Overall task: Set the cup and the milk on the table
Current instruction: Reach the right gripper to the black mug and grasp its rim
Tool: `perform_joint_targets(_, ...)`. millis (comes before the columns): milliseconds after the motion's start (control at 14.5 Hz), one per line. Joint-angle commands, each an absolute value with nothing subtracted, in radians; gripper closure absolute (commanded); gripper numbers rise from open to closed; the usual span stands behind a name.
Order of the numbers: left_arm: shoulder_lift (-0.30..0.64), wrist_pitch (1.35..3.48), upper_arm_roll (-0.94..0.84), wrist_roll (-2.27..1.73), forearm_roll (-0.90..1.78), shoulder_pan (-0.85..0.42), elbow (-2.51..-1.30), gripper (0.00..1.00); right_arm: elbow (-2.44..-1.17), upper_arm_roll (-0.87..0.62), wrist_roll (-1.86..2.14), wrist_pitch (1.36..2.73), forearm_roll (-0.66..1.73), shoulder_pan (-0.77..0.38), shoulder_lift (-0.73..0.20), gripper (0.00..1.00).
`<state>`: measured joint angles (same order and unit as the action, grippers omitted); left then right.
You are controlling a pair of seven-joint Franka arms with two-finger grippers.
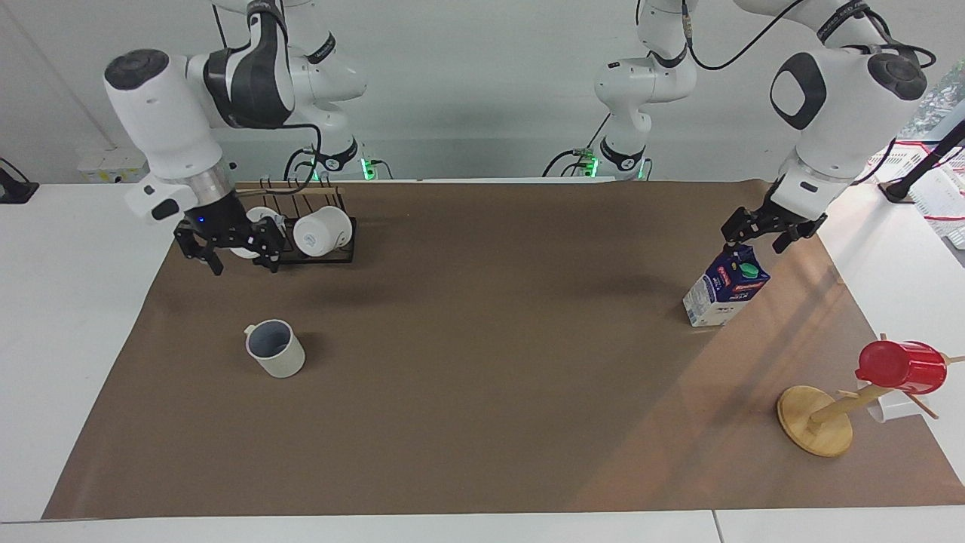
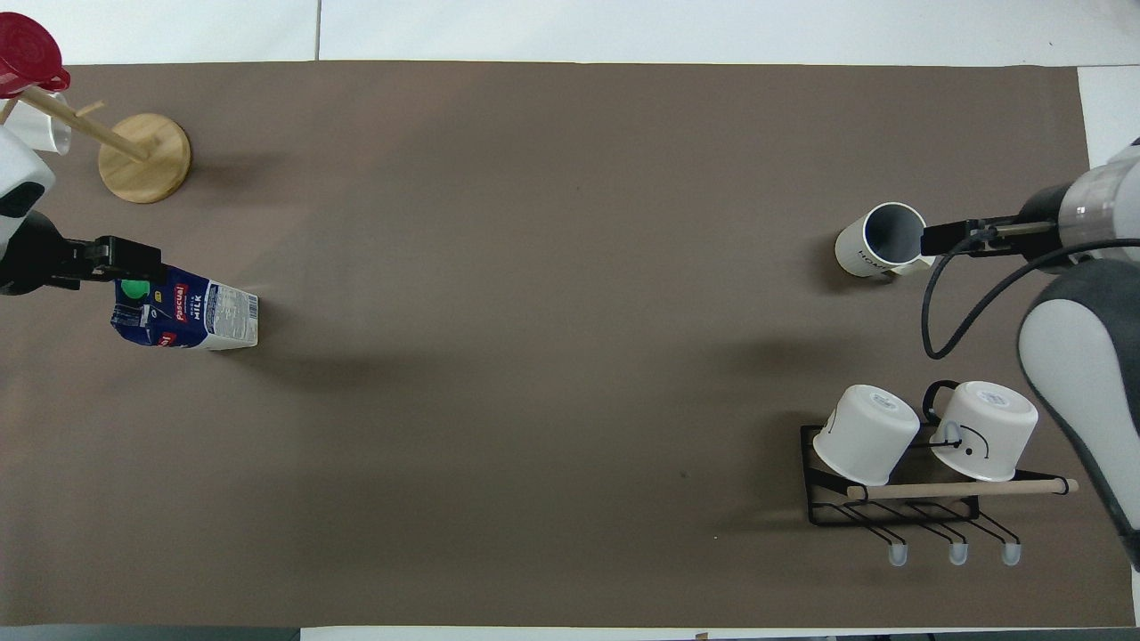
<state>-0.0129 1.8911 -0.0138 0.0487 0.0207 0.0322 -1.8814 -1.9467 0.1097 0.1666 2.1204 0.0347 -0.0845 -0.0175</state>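
Observation:
The cup (image 1: 275, 348) (image 2: 882, 240) stands upright on the table's brown paper (image 1: 482, 407), toward the right arm's end. My right gripper (image 1: 245, 264) (image 2: 935, 239) hangs open in the air high above the cup, holding nothing. The milk (image 1: 725, 286) (image 2: 187, 312) stands toward the left arm's end, its green cap showing. My left gripper (image 1: 754, 243) (image 2: 142, 263) is open just above the carton's gable top, its fingers spread to either side of the ridge; I cannot tell whether it touches.
A black wire rack (image 1: 305, 253) with two white mugs sits close to the robots. A wooden mug tree (image 1: 818, 426) carrying a red cup (image 1: 901, 366) stands farther from the robots than the milk. Bare white tabletop (image 1: 68, 317) borders the paper.

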Motion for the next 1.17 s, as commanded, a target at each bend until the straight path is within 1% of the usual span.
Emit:
perform_joint_targets(0,-0.035,1.971,-0.017,0.071,0.014,0.054,-1.972,0.0,-1.937,0.11,0.409,2.21,0.063,-0.049,-0.125,0.0)
perform_joint_targets(138,-0.034,2.022,-0.017,0.069,0.014,0.06,-2.012,0.0,-1.948,0.11,0.559,2.275,0.063,-0.037,-0.162,0.0)
perform_joint_targets(276,-0.032,2.04,-0.017,0.06,0.014,0.06,-2.036,0.0,-1.948,0.11,0.647,2.308,0.064,-0.017,-0.202,0.0)
perform_joint_targets(552,-0.026,2.057,-0.017,0.052,0.014,0.06,-2.036,0.0,-1.994,0.11,0.622,2.384,0.084,-0.031,-0.206,0.0)
perform_joint_targets(621,-0.026,2.068,-0.017,0.049,0.014,0.06,-2.036,0.07,-1.993,0.11,0.57,2.393,0.118,-0.028,-0.225,0.0)
perform_joint_targets(690,-0.025,2.074,-0.017,0.048,0.014,0.06,-2.036,0.17,-1.985,0.11,0.562,2.407,0.135,-0.025,-0.263,0.0)
perform_joint_targets(759,-0.025,2.074,-0.017,0.048,0.014,0.06,-2.036,0.47,-1.983,0.11,0.56,2.436,0.141,-0.026,-0.279,0.0)
perform_joint_targets(828,-0.026,2.074,-0.017,0.048,0.014,0.06,-2.036,0.73,-1.983,0.11,0.56,2.445,0.141,-0.029,-0.282,0.0)
perform_joint_targets(897,-0.026,2.065,-0.017,0.048,0.014,0.061,-2.036,0.98,-1.983,0.11,0.563,2.445,0.141,-0.028,-0.284,0.08)
perform_joint_targets(966,-0.026,2.062,-0.017,0.048,0.014,0.061,-2.036,1.0,-1.985,0.11,0.564,2.445,0.141,-0.028,-0.284,0.38)
perform_joint_targets(1034,-0.026,2.062,-0.017,0.048,0.014,0.061,-2.034,1.0,-1.985,0.11,0.56,2.444,0.141,-0.029,-0.284,0.97)
perform_joint_targets(1103,-0.026,2.062,-0.017,0.048,0.014,0.061,-2.03,1.0,-1.985,0.11,0.554,2.438,0.141,-0.031,-0.284,1.0)
